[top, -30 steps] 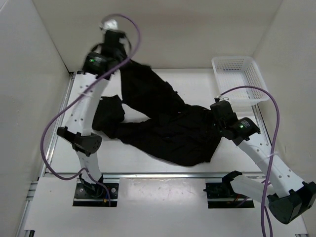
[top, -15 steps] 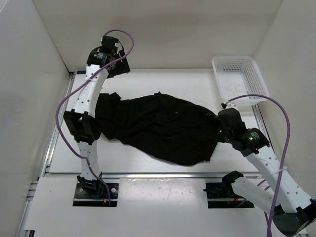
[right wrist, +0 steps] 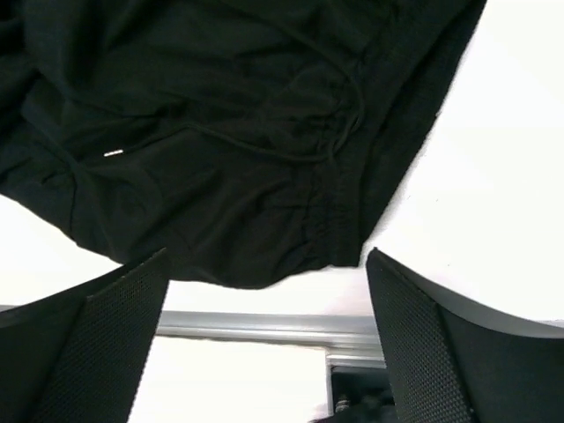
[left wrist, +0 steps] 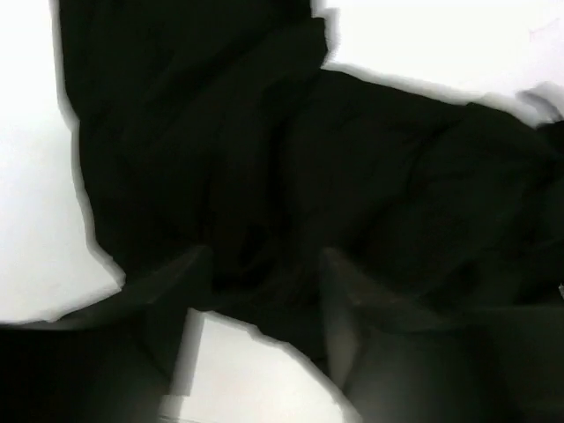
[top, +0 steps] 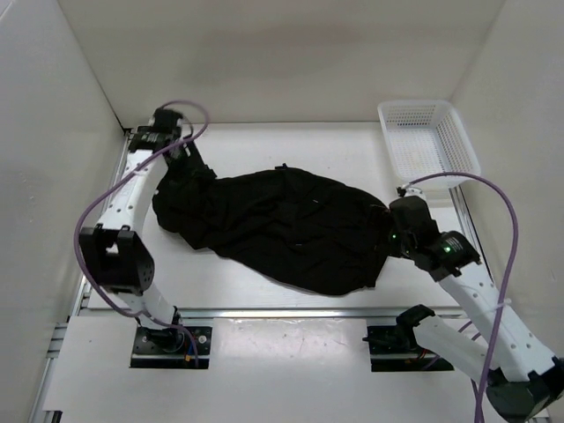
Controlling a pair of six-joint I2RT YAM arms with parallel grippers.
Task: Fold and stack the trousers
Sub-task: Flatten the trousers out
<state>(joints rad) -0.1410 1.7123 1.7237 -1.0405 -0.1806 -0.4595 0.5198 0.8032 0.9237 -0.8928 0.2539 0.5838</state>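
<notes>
Trousers (top: 282, 225) were lying in a rumpled black heap across the middle of the table (top: 352, 145), nowhere near folded, so this looked like the flatten-it-out step before any real fold. Left gripper (left wrist: 260, 260) hung over the bunched leg end at the far left, jaws partway apart with cloth under them. The wrist view was too blurry to be sure, but it didn't look like anything was pinched. Right gripper (right wrist: 264, 264) sat just off the waistband (right wrist: 339, 194) at the near right, jaws wide apart and holding nothing. Basket (top: 429, 141) in the far right corner was well apart from all this. Next move probably called for each gripper to pinch its own end and pull the legs out straight, since the leg end was a wad and folding over that would come out lumpy.
</notes>
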